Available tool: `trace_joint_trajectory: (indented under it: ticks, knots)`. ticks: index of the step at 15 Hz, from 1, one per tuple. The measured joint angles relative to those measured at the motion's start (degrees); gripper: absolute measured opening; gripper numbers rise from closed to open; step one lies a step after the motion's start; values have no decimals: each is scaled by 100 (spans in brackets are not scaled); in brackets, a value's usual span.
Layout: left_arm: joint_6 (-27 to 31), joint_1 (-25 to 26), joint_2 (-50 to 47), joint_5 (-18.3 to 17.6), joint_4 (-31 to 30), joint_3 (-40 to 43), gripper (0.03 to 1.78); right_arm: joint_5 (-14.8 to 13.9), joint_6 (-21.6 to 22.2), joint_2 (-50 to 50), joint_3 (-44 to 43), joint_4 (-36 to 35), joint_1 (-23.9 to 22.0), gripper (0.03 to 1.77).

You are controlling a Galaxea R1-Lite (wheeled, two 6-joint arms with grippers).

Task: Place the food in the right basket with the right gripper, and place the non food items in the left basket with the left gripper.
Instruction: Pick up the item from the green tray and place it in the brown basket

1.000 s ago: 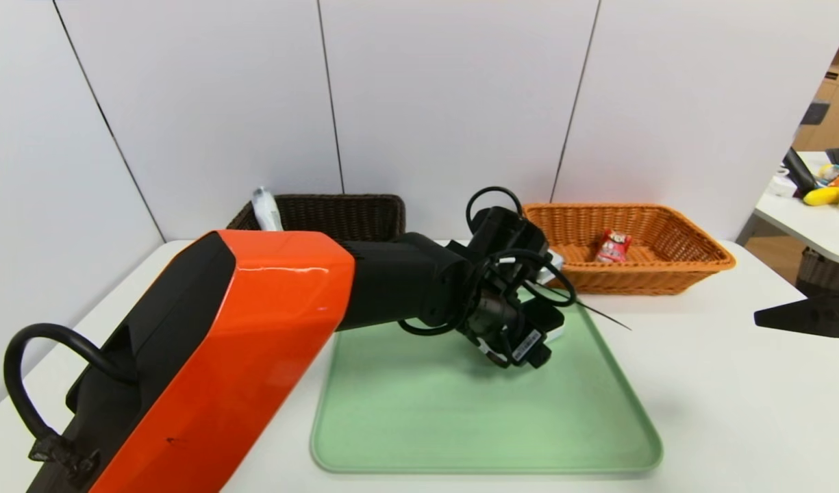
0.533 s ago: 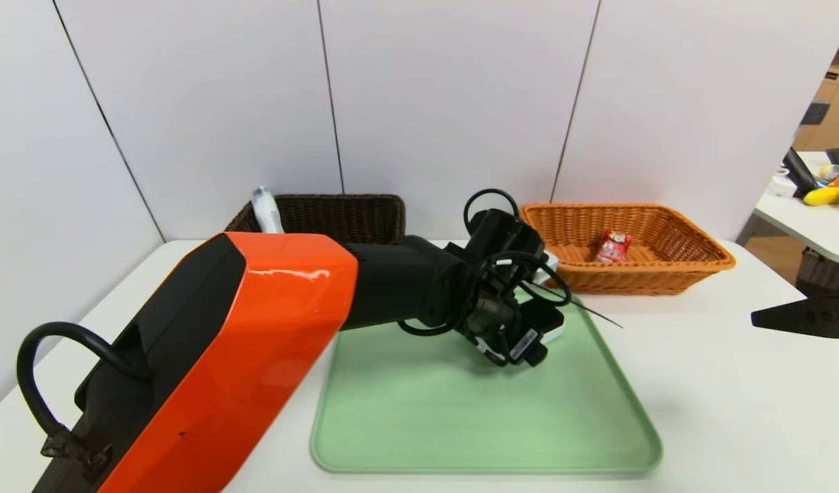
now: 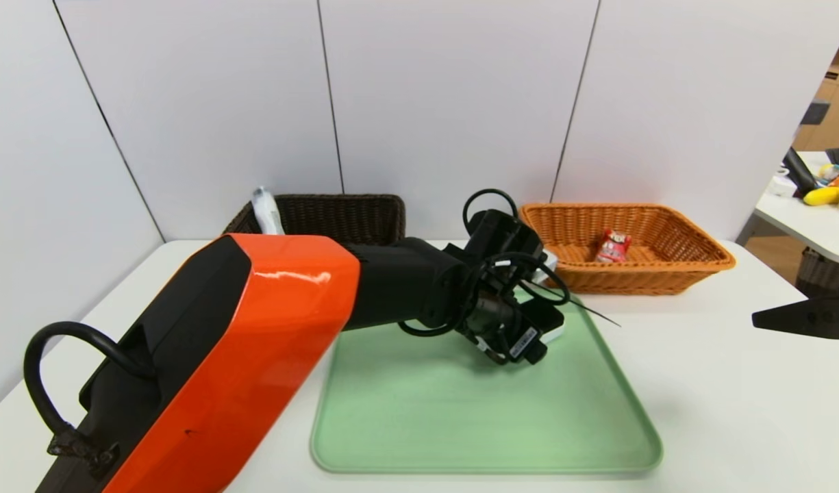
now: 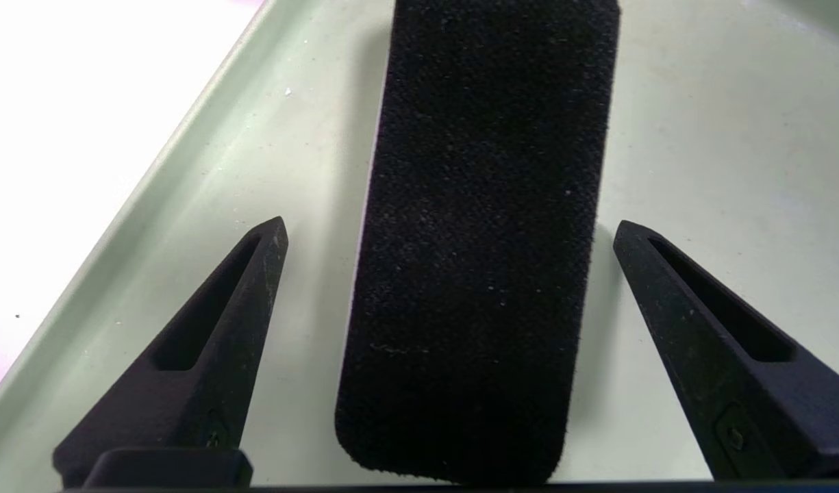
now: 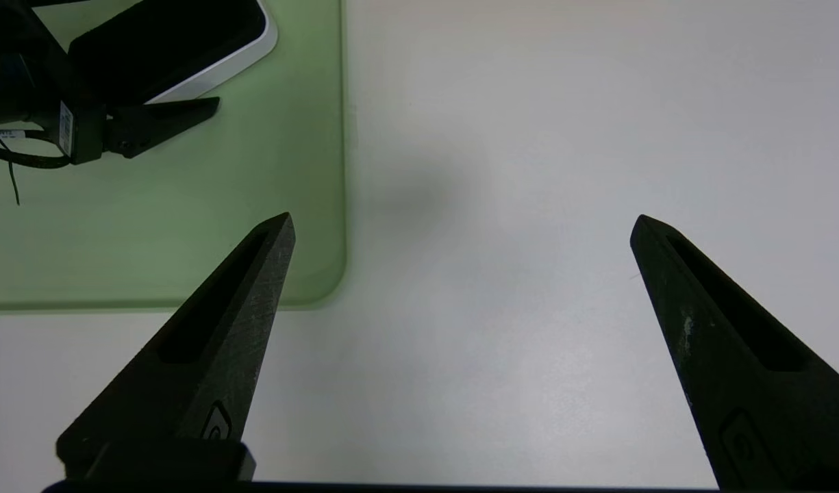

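Orange basket [image 3: 700, 255] holds a red snack packet [image 3: 613, 246] — tray [image 3: 419, 438] holds a black eraser [image 4: 481, 239].

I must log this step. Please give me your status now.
Left tool open, straddling the black eraser on the green tray, not gripping. Right tool open, parked over bare table. Nothing in the way.
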Motion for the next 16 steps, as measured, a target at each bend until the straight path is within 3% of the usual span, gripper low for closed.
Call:
trace_joint_trajectory:
  ticks: [2,6,7,16]
  knots:
    - [-4,28,20,2,-2,0,169,-4,-2,-5,0,2,0,169]
    - [-15,39,38,-5,-5,2,108,-6,11,-5,28,2,72,169]
    - [-12,41,39,-11,-7,2,101,-4,20,-6,37,7,83,169]
    - [-45,-28,-205,4,169,10,95,-9,24,30,46,-6,102,169]
